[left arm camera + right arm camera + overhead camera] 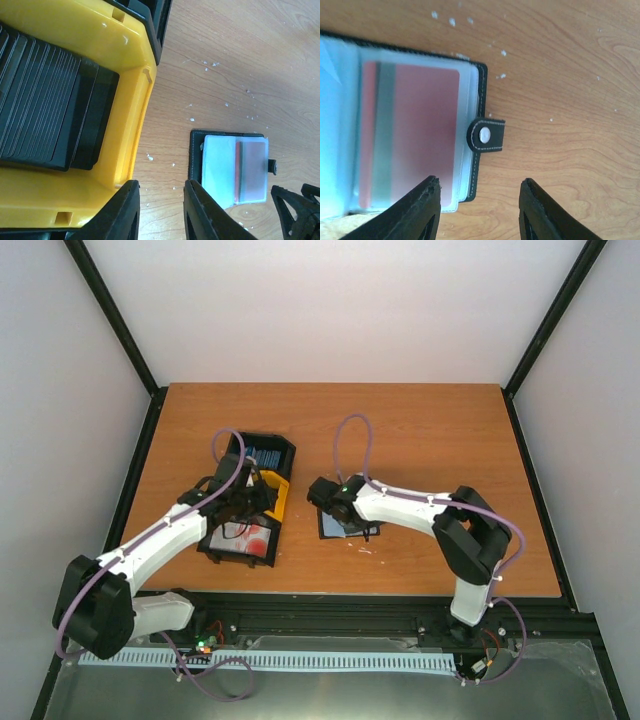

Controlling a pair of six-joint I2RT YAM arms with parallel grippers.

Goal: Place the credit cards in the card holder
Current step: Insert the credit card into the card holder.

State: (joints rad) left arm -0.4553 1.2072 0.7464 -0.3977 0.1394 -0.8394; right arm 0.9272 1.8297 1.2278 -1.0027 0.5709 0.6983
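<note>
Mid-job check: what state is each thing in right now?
card holder: open flat, snap tab unfastened
red card: inside a clear sleeve
red-blotched card: lying in black bin
left gripper: slightly open, empty
right gripper: open, empty

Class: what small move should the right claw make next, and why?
Probably lower the right claw onto the card holder beside its snap tab, pinning it: the claw hovers open there, and the holder lies open, one card showing inside.
</note>
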